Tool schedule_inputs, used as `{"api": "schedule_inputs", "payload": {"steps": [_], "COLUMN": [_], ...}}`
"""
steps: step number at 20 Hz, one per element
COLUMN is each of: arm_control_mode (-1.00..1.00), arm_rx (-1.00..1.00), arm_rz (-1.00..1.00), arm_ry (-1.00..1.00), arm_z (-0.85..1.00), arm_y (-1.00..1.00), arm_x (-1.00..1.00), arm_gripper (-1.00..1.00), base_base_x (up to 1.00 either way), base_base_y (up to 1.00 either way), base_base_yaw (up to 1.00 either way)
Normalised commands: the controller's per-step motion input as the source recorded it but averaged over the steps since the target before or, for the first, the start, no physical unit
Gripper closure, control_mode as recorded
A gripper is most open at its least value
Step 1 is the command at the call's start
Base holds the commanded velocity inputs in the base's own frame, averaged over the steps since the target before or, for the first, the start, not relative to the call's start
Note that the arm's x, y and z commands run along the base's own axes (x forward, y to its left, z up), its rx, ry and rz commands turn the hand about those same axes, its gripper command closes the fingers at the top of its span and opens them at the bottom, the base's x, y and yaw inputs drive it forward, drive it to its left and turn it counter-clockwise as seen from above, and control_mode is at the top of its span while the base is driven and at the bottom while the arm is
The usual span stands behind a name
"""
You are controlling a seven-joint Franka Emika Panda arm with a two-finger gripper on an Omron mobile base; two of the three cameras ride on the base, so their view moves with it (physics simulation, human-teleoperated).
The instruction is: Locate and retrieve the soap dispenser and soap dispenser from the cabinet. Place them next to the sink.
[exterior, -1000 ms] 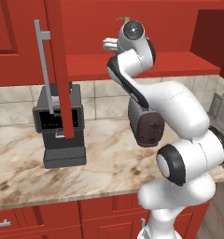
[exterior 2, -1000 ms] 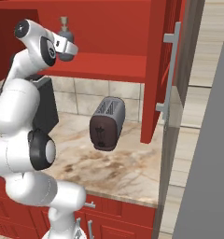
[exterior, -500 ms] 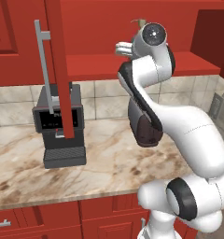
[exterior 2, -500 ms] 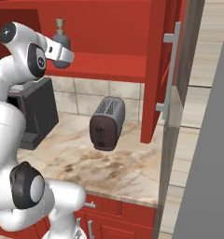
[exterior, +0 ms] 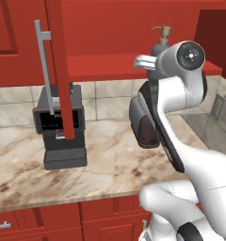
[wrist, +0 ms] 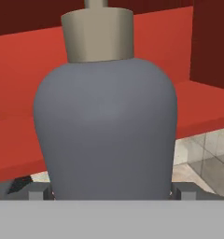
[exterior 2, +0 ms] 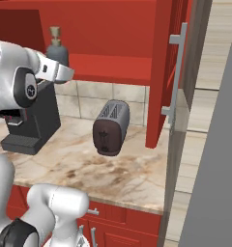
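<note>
My gripper (exterior: 151, 65) is shut on the dark grey soap dispenser (exterior: 160, 45), a round-shouldered bottle with a tan pump. It hangs in the air just in front of the red shelf (exterior: 100, 63) of the open cabinet. In the hand view the soap dispenser (wrist: 104, 126) stands upright between my fingertips (wrist: 39, 192), with the shelf (wrist: 20, 60) behind it. From the right base view, the gripper (exterior 2: 59, 68) holds the soap dispenser (exterior 2: 56, 51) above the coffee machine. The cabinet door (exterior: 58, 70) with its grey bar handle (exterior: 43, 70) stands open at the left.
A black coffee machine (exterior: 60, 127) stands on the marble counter (exterior: 105, 164) under the open door. A dark toaster (exterior 2: 110, 128) sits right of it. Another open red door (exterior 2: 164, 72) hangs at the right. A grey glossy patch (exterior: 210, 128) lies at the counter's right end; I cannot tell what it is.
The gripper has carried the soap dispenser out from the shelf, lower and to the right. The arm has swung right and drawn back with it.
</note>
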Motion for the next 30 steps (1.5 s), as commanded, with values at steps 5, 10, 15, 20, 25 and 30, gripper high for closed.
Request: {"api": "schedule_inputs", "payload": {"steps": [5,10,15,20,25,30], "arm_control_mode": [-1.0,-1.0,-1.0,-1.0,-1.0,-1.0], "arm_rx": [0.0,0.0,0.0,0.0,0.0,0.0], "arm_rz": [0.06,0.15,0.27,0.19,0.11,0.09], "arm_ry": [-0.01,0.0,0.0,0.0,-0.04,0.0], "arm_z": [-0.09,-0.12,-0.19,-0.15,-0.03,-0.01], "arm_y": [-0.15,-0.03,0.0,0.0,0.0,0.02], "arm_x": [-1.0,-0.99,-0.8,-0.64,-0.6,-0.57], "arm_gripper": [1.0,1.0,1.0,1.0,1.0,1.0], "base_base_x": [0.0,0.0,0.0,0.0,0.0,0.0], "base_base_y": [0.0,0.0,0.0,0.0,0.0,0.0], "base_base_yaw": [0.0,0.0,0.0,0.0,0.0,0.0]}}
